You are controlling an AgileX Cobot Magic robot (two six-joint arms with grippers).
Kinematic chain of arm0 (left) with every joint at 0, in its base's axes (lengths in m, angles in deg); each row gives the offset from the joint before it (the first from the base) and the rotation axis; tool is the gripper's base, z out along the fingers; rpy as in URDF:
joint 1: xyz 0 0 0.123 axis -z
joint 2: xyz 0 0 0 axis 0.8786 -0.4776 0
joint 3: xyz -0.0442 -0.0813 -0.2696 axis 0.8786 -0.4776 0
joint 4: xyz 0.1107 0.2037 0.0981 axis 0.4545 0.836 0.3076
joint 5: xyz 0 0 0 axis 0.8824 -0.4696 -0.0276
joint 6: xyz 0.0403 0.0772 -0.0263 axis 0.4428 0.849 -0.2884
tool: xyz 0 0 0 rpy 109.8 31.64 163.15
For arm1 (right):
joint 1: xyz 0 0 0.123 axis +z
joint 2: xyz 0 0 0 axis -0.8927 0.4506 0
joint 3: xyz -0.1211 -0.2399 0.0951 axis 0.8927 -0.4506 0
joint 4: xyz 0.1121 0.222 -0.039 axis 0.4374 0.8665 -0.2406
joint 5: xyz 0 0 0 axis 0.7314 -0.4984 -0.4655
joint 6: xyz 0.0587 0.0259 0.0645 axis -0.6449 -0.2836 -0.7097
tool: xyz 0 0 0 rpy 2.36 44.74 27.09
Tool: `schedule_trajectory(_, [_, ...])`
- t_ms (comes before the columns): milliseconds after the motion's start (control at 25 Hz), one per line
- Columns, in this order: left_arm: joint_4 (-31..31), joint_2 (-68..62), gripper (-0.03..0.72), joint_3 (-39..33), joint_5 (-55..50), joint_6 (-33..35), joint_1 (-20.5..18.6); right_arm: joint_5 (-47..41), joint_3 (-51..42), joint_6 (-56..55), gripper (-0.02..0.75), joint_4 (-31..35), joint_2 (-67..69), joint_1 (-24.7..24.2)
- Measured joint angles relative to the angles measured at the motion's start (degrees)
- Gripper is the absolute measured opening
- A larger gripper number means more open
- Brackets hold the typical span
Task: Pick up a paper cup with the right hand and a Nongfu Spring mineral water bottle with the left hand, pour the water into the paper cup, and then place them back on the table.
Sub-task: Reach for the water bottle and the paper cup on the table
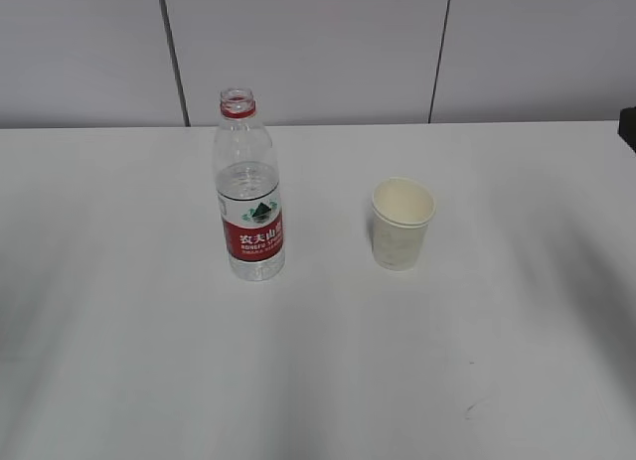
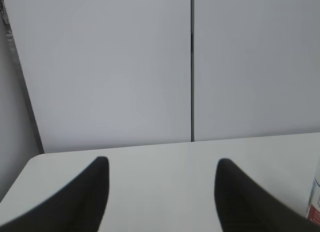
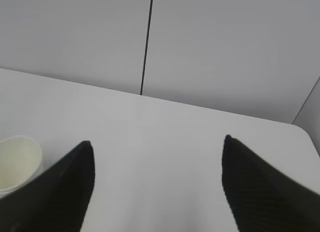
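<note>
Bottle [image 1: 248, 197] uncapped, upright mid-tabletop [image 1: 119, 331], nearer far edge; cup [image 1: 401, 223] beside it, apart. My left tool [image 2: 162, 164] part open, empty; right tool [image 3: 157, 144] wide, empty. Bottle thin-walled, squeezable: I'd grip at label. Cup light, crushable: gentle mid-wall hold.

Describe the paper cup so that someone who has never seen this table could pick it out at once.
On the white table before the grey panelled wall stand two things, side by side and apart. The paper cup is the right-hand one: short, cream-white, tapered, open-topped, unlike the taller clear bottle with its red label.
</note>
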Motion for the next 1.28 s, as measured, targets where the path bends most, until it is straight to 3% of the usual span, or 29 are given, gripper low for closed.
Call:
schedule_trajectory(320, [0.00,-5.60,0.423,0.00,5.88,0.00,0.00,7.73,0.00,0.00,0.587,-0.08,5.97,0.00])
schedule_trajectory(1280, [0.16,-31.66,0.423,0.00,32.34,0.00,0.00,15.40,0.00,0.00,0.587,-0.08,19.77,0.00])
